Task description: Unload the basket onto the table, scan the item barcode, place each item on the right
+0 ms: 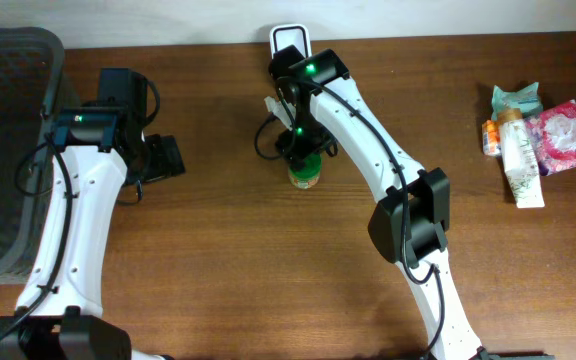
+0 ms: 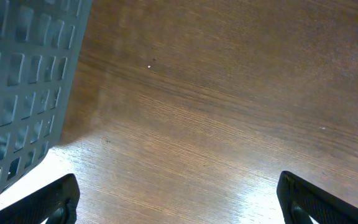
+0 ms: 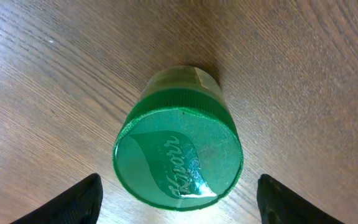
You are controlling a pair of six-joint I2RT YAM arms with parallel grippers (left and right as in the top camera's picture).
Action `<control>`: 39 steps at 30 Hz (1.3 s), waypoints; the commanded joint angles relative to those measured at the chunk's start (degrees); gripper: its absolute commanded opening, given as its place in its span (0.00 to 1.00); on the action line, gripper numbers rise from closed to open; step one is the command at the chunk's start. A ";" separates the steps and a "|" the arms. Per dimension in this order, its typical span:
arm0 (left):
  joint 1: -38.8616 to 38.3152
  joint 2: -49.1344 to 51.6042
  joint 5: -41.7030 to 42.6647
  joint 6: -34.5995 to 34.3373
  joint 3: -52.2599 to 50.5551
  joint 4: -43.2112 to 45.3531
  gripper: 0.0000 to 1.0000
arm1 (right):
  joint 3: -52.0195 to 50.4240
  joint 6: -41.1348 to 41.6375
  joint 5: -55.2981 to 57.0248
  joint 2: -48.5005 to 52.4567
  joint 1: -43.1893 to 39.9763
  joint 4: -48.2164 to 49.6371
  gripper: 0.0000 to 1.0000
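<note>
Green-lidded jar (image 1: 305,176) upright under the right claw (image 3: 178,200), not gripped.
Overhead: the jar stands on the table (image 1: 218,270) at far centre, beneath the wrist of the right arm (image 1: 368,130); the left arm (image 1: 78,210) reaches beside the dark basket (image 1: 8,60) at far left; packets (image 1: 563,130) and a tube (image 1: 520,160) lie at far right. Left wrist: the left claw (image 2: 179,199) is spread wide over bare wood, the basket wall to its left. Right wrist: the lid (image 3: 178,155) sits between the black fingers (image 3: 67,199), which stand clear of it on both sides; the claw is released.
</note>
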 commanded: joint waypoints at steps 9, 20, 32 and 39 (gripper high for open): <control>0.37 -0.85 -0.63 -0.17 -0.13 0.09 0.99 | 2.54 55.78 -0.57 -1.07 -1.92 1.79 0.99; 0.37 -0.85 -0.63 -0.17 -0.13 0.09 0.99 | 3.32 99.60 -4.48 -0.87 -4.26 -4.02 0.99; 0.37 -0.85 -0.63 -0.17 -0.13 0.11 0.99 | -8.74 104.04 -8.76 -0.87 -1.07 3.80 0.88; 0.37 -0.85 -0.63 -0.17 -0.13 0.09 0.99 | -8.72 88.41 -6.34 -0.87 -0.55 4.52 0.68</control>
